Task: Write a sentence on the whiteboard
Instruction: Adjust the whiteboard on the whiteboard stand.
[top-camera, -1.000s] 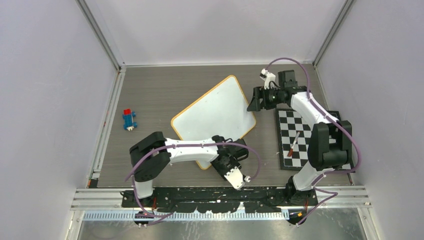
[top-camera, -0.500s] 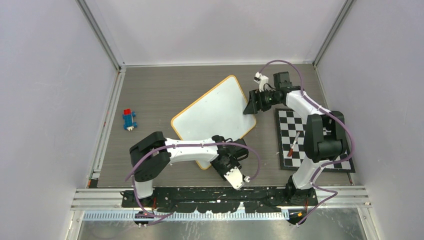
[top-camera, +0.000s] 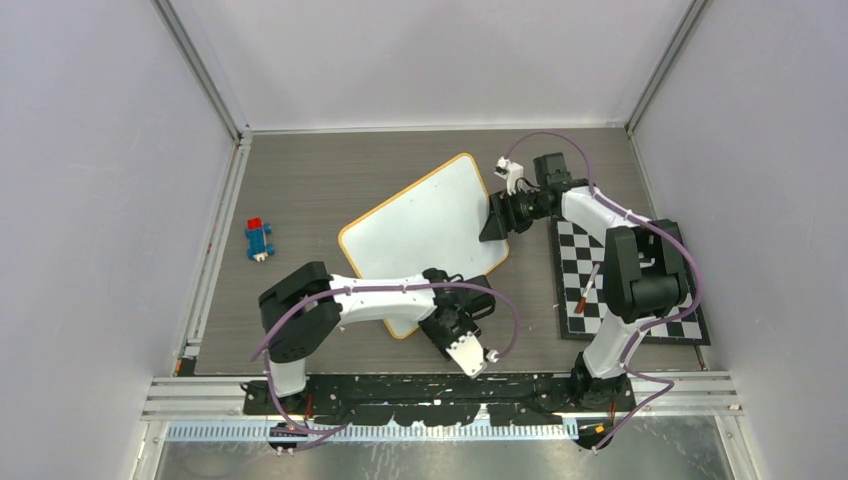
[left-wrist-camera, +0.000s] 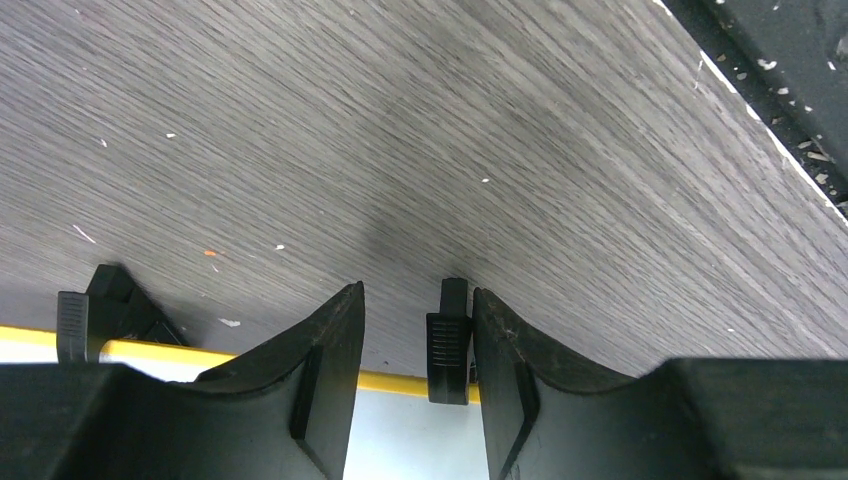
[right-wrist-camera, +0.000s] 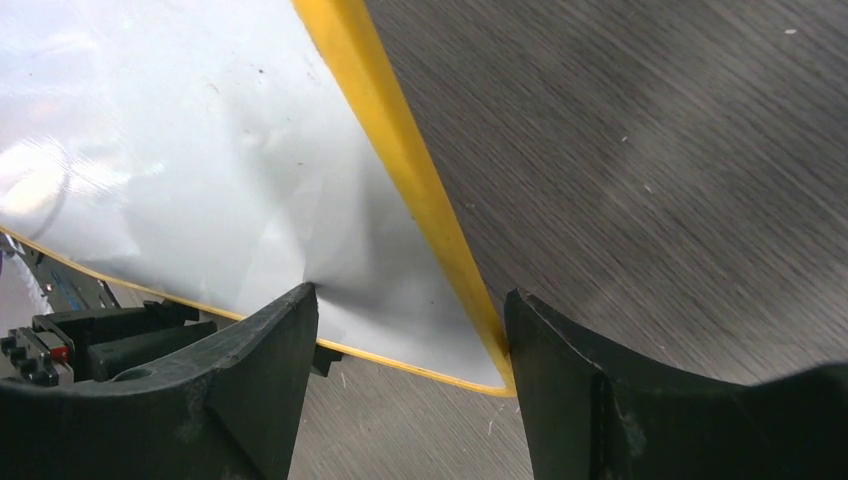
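You face a grey wood-grain worktop (top-camera: 320, 170), boxed in by plain pale lilac walls (top-camera: 90, 180) and aluminium corner rails (top-camera: 200, 70).

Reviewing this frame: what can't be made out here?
Whiteboard near corner: top view, under the left arm.
Whether the left pincer touches the board: left wrist view, its own fingers block it.
Thin stick on the checkered mat: top view, too small to identify.

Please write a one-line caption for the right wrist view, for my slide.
Open right gripper, the yellow-rimmed corner of the whiteboard between its fingers.
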